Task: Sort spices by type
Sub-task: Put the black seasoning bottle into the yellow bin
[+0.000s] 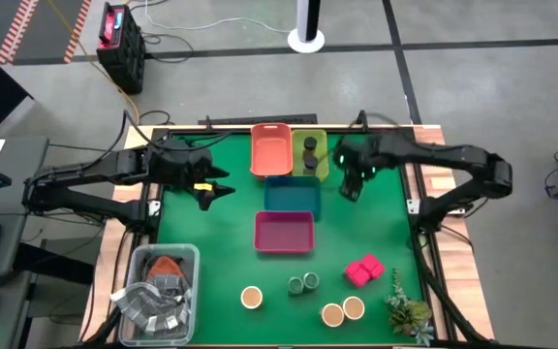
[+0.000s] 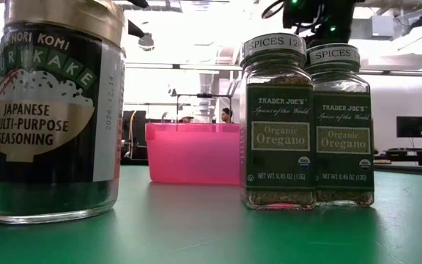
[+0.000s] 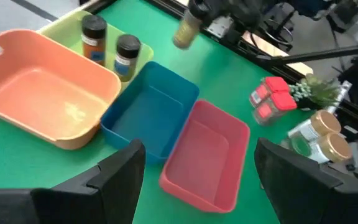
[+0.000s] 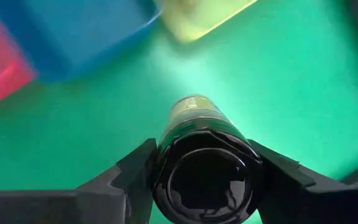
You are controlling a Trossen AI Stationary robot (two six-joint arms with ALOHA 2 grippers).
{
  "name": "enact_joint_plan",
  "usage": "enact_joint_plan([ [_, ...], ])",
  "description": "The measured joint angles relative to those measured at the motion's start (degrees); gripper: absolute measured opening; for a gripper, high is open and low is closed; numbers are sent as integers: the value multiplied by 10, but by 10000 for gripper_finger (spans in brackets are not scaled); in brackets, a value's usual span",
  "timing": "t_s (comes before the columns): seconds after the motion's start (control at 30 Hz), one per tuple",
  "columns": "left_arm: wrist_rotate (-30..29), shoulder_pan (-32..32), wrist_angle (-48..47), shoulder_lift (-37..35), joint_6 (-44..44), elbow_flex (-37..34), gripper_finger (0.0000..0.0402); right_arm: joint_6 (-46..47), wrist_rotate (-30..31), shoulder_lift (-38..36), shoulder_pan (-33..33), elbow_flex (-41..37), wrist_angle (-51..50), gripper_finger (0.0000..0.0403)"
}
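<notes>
Everything is placed from the middle tray [image 1: 292, 199]. Behind it stand two trays side by side: the left-hand tray [image 1: 271, 153] and the right-hand tray [image 1: 324, 165], which has two jars [image 1: 310, 153] in it. Just before it lies the front tray [image 1: 285, 234]. To its right the right gripper [image 1: 354, 179] clasps a held jar [image 4: 194, 115] above the table; the left gripper [image 1: 211, 189] hangs to its left. Further before it sit the oregano jars [image 1: 303, 283], with a lone jar [image 1: 251, 297] to their left and two red-capped jars, a jar pair [image 1: 343, 310] and a sprig [image 1: 407, 308] to their right.
</notes>
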Motion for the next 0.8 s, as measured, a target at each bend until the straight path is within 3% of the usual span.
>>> enact_joint_plan([
  [0.33,-60,9,0,0,-33,0,289,-151,9,67,-121,98,40,240],
  [0.8,-69,38,0,0,-56,0,289,-231,21,191,-184,222,107,240],
])
